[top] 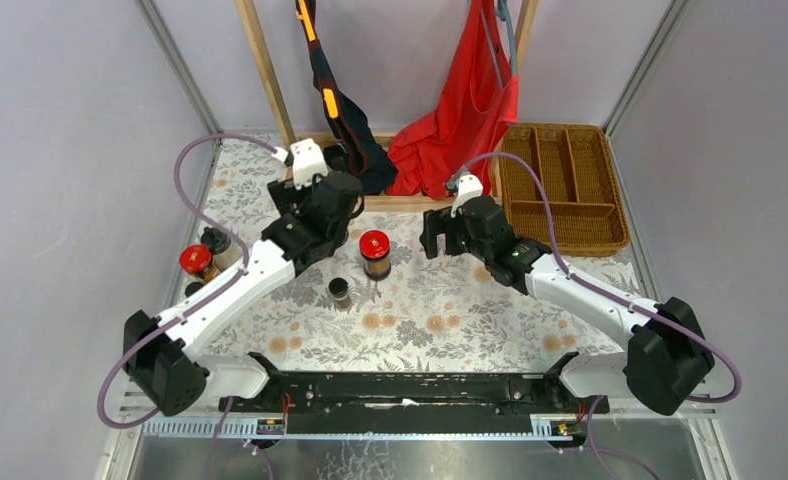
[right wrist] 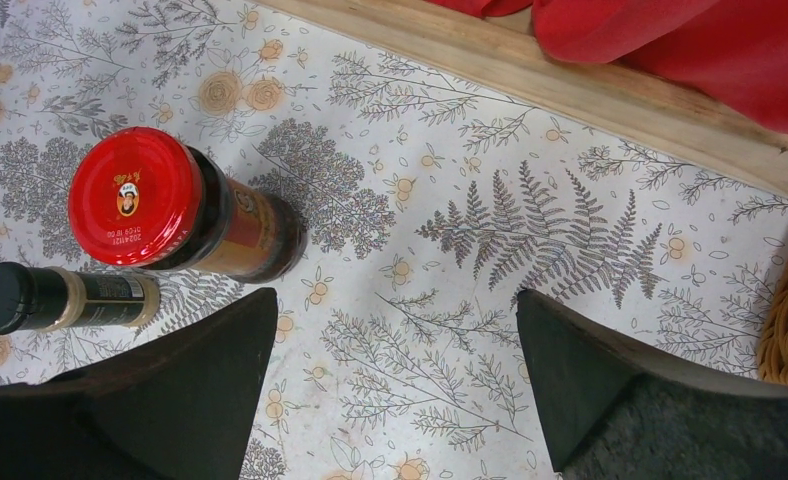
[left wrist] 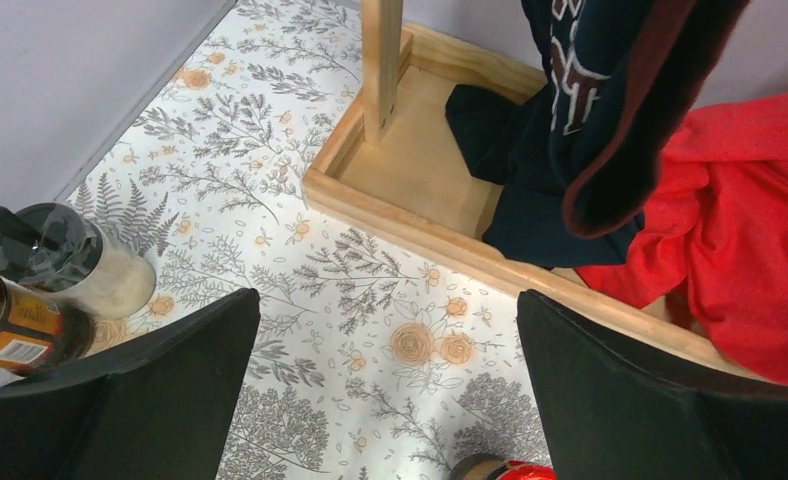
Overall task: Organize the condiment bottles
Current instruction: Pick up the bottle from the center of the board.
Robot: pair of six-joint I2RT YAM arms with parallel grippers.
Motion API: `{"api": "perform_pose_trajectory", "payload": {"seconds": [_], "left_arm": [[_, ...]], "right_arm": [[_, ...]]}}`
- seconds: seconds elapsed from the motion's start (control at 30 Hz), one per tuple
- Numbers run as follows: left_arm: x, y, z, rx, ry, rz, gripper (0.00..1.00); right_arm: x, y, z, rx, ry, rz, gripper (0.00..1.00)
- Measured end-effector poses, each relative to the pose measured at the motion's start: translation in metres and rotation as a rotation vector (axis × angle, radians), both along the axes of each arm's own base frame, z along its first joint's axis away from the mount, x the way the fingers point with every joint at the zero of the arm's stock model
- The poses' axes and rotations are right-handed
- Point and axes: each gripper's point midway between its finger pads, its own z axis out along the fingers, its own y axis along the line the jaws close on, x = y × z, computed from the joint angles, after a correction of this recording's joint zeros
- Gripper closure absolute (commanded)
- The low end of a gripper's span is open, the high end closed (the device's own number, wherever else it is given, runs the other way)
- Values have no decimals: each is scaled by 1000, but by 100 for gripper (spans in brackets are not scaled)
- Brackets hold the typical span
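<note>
Two stragglers stand central on the table [top: 450, 330]: right gripper [right wrist: 395, 385], jaws apart and empty like the left gripper [left wrist: 385, 385], should probably straddle the jar [right wrist: 135, 195] squarely, clear of the bottle [right wrist: 70, 298] beside it.

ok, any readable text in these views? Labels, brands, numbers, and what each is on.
"2024": apparent start of a code stamped on the red-lidded jar, on its lid; the rest is too small to read.
Logo on the same lid: too small to read.
Label on the black-capped bottle: blurred.
Orange label on the second jar: blurred.
White lettering on the dark garment: cut off, unreadable.
</note>
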Motion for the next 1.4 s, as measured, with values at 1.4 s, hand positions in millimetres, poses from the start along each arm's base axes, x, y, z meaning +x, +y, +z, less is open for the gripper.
{"api": "perform_pose_trajectory", "payload": {"seconds": [1.4], "left_arm": [[-26, 101, -120, -139, -42, 260, 0]], "right_arm": [[-21, 120, -5, -78, 24, 252, 5]]}}
